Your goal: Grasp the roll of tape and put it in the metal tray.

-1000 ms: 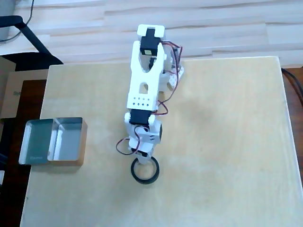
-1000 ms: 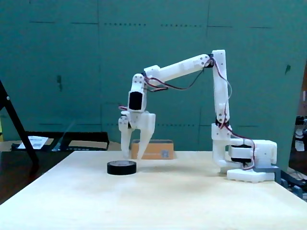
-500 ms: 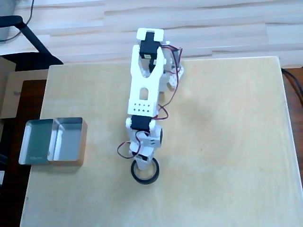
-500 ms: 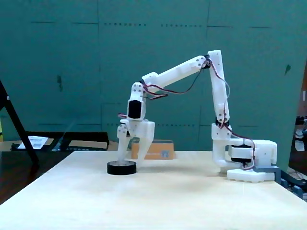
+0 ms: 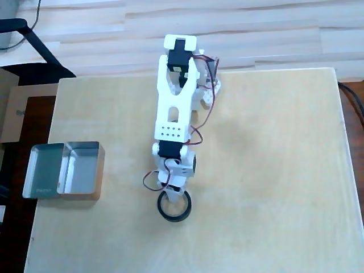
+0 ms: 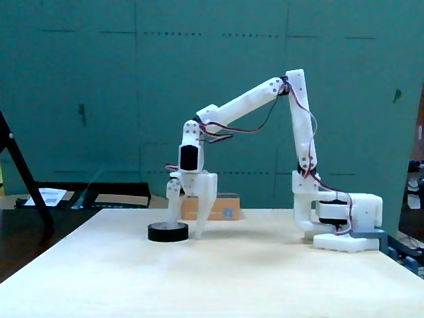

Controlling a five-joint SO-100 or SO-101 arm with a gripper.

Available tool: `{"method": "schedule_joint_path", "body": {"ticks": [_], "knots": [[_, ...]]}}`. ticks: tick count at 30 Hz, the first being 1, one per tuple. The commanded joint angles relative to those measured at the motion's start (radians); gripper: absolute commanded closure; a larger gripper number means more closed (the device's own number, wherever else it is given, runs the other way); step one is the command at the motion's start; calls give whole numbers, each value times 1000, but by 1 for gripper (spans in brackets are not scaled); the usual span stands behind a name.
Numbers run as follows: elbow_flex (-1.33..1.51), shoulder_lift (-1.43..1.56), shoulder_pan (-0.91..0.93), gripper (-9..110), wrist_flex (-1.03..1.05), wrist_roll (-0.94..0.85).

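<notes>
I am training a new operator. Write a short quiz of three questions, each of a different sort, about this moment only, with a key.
1. True or false: the roll of tape already lies in the metal tray.
2. Multiple choice: in the overhead view, the tray is at which side of the tape? A) left B) right C) directly below
3. Fill in: in the fixed view, the hand has one finger inside the ring and the other ____ it.

Key: 1. False, the tape lies on the table. 2. A. 3. Outside, so the hand straddles the ring's wall, not yet shut.
</notes>
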Motion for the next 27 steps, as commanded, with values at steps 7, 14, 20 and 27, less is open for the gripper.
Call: {"method": "schedule_joint_path", "body": {"ticks": [7,14,20,27], "knots": [[-2,5,6,85,-5,-12],[-15,6,3,102,-6,-6],[-89,21,2,102,9,-2],[-474,25,23,102,250,-12]]}}
